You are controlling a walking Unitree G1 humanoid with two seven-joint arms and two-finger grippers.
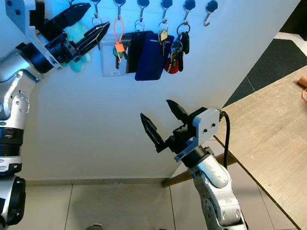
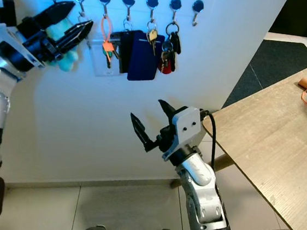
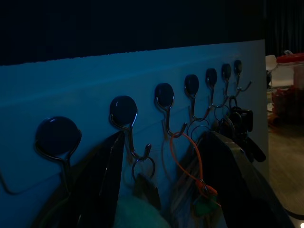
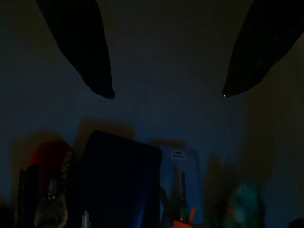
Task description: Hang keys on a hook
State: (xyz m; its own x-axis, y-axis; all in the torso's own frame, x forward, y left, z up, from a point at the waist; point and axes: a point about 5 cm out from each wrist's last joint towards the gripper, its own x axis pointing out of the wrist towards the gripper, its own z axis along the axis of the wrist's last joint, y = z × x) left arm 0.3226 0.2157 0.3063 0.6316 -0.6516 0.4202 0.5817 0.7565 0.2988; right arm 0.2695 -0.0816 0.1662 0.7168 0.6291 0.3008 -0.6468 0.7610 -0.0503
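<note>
Hook rail: seven round-headed hooks in a row on a white wall.
Keys: a ring with a fluffy teal charm hangs on the second hook from the left.
Left gripper: raised at those keys, fingers wide open around the charm.
Right gripper: lower, well apart from the rail, fingers spread wide and empty.
Other hooks: orange loop, dark blue card holder, black key bunch.

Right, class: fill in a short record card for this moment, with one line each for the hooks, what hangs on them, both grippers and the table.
hooks: row of seven hooks on the white wall; first and last bare
hanging: teal fluffy keyring, orange loop with keys, dark blue card holder, key bunch
left gripper: open, raised at the teal fluffy keyring
right gripper: open, below the row, holding nothing
table: wooden, on the robot's right
</note>
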